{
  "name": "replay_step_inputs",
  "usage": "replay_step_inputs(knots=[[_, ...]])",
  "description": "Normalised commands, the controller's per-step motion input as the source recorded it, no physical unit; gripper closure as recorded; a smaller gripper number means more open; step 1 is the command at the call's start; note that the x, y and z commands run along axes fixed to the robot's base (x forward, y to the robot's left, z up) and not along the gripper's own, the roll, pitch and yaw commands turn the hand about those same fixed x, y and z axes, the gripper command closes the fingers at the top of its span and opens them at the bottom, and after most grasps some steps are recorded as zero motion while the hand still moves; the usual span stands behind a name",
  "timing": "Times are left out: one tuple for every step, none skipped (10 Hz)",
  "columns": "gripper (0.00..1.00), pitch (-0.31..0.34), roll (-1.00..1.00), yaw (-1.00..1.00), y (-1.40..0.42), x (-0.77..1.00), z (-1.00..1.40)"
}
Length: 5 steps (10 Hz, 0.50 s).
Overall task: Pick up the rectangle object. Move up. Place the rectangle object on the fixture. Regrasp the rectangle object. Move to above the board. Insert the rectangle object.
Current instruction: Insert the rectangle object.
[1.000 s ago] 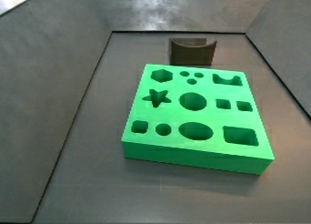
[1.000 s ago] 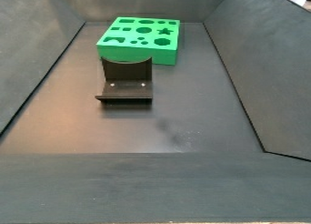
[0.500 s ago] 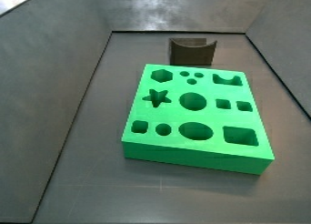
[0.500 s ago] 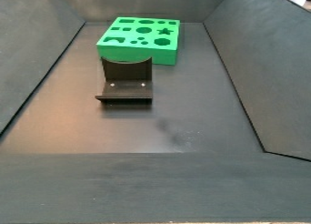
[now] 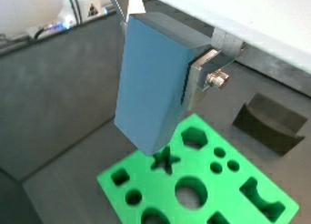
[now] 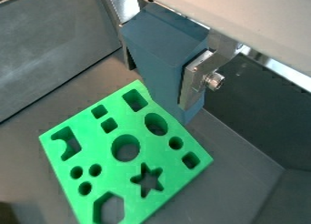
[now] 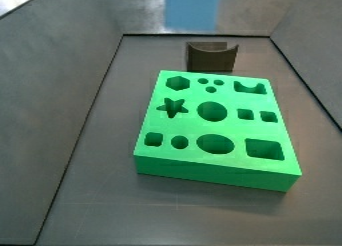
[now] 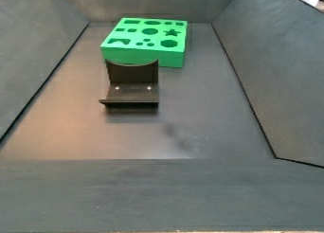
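Observation:
My gripper (image 5: 155, 93) is shut on the grey-blue rectangle object (image 5: 152, 73), which hangs long side down between the fingers. One silver finger (image 5: 199, 78) presses its side; the other finger is hidden behind it. The same grip shows in a wrist view (image 6: 158, 82), with the rectangle object (image 6: 158, 55) above the green board (image 6: 115, 173). In a side view only the block's lower end (image 7: 191, 10) shows at the top edge, above the dark fixture (image 7: 211, 56) and behind the board (image 7: 241, 130). The gripper is out of frame in a side view with the board (image 8: 171, 55) and the fixture (image 8: 131, 85).
The board (image 5: 152, 178) and the fixture (image 5: 274, 123) stand on a dark grey floor enclosed by sloping grey walls (image 7: 67, 80). The fixture sits just beyond the board's far edge.
The blue block has come into the top edge of a side view; it was out of frame before. The board and the fixture have not moved.

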Motion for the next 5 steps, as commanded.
replay_step_inputs(knots=[[1.0,-0.044,0.19,0.14,-0.51,0.7,-0.49],[1.0,-0.05,0.15,0.14,-0.44,0.74,-0.44],[1.0,-0.096,0.0,0.0,-0.09,0.23,-0.13],[1.0,-0.007,0.0,0.0,0.0,0.0,0.0],[1.0,0.0,0.13,0.0,-0.02,0.4,-0.34]])
